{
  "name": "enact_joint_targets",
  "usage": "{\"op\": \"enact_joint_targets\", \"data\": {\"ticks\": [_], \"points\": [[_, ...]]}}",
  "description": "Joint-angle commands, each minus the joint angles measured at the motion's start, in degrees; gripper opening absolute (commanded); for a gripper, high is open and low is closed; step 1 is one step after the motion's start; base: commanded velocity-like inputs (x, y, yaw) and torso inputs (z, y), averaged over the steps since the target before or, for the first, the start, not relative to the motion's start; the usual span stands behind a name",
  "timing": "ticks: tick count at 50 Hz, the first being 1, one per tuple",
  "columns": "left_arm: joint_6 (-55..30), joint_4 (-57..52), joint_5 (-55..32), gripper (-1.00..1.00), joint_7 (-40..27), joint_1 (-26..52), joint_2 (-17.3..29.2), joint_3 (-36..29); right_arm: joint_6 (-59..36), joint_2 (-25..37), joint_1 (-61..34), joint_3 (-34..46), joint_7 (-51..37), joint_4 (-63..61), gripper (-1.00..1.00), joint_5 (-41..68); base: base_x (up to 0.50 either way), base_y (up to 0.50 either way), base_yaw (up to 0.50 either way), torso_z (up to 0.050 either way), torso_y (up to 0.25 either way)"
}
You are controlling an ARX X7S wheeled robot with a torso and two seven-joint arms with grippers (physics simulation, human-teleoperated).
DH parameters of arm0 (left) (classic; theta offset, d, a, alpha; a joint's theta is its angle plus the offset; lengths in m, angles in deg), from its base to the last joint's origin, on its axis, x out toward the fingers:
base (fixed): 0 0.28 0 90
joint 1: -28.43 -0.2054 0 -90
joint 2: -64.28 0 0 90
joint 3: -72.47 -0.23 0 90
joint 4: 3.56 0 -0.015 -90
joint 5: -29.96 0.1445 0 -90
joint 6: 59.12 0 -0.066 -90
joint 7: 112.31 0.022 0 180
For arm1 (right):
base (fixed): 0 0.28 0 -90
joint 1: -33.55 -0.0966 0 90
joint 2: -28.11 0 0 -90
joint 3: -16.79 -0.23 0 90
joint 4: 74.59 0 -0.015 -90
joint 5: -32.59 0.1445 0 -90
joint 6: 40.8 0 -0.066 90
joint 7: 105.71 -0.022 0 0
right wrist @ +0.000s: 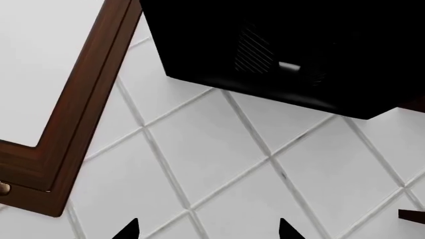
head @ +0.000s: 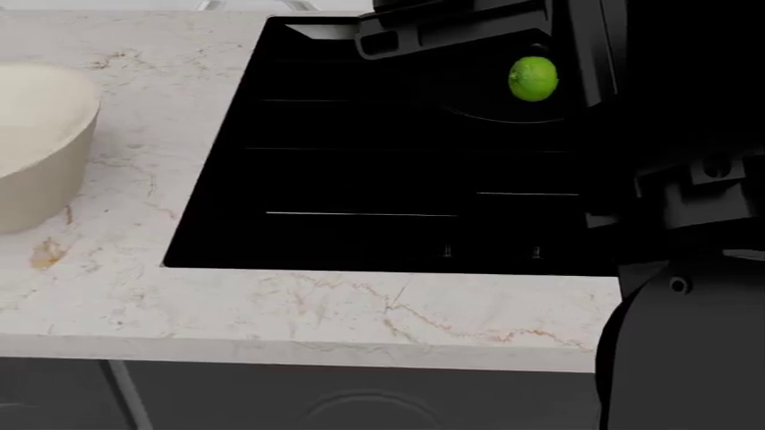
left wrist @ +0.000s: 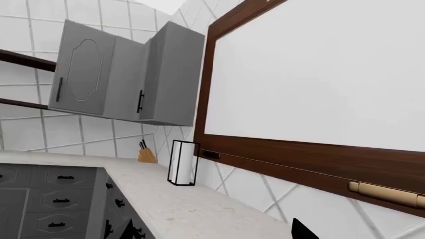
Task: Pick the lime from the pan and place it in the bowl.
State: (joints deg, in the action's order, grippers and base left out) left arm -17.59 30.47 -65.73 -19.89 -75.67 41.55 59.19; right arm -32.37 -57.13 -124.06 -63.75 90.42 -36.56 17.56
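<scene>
lime (head: 533, 78) in pan (head: 502, 112), far R of cooktop (head: 358, 161) | bowl (head: 36, 143) far L | R gripper (right wrist: 207, 230) tips apart, facing wall tiles, nothing between | L jaws: can't tell

marble counter (head: 299, 309), cooktop (head: 358, 179), bowl (head: 36, 148)

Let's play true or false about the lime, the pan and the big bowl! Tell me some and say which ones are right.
1. The lime is bright green. True.
2. The lime is already inside the bowl. False: it sits in the pan on the black cooktop.
3. The bowl stands on the marble counter, beside the cooktop. True.
4. The bowl is black. False: it is cream.
5. A knife block stands on the far counter in the left wrist view. True.
</scene>
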Motion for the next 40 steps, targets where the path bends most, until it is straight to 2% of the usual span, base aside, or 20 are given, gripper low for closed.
{"op": "enact_joint_targets", "data": {"ticks": [1, 11, 40], "points": [[0.2, 0.5, 1.8, 1.00, 1.9, 0.0, -1.8, 0.8, 0.3, -1.2, -0.5, -1.1, 0.4, 0.6, 1.00, -0.1, 0.00, 0.24, 0.00, 0.000, 0.000], [-0.1, 0.6, 1.6, 1.00, 2.7, 0.2, -2.4, 1.5, -2.9, -1.3, -3.4, 0.9, 0.0, 0.4, 1.00, 0.2, 0.02, 0.01, 0.00, 0.000, 0.000], [-0.2, 0.9, 5.4, 1.00, 6.3, 0.8, -5.5, -0.4, -2.7, -2.2, -4.5, 2.0, -1.4, 1.5, 1.00, 2.0, 0.36, 0.00, 0.00, 0.000, 0.000]]}}
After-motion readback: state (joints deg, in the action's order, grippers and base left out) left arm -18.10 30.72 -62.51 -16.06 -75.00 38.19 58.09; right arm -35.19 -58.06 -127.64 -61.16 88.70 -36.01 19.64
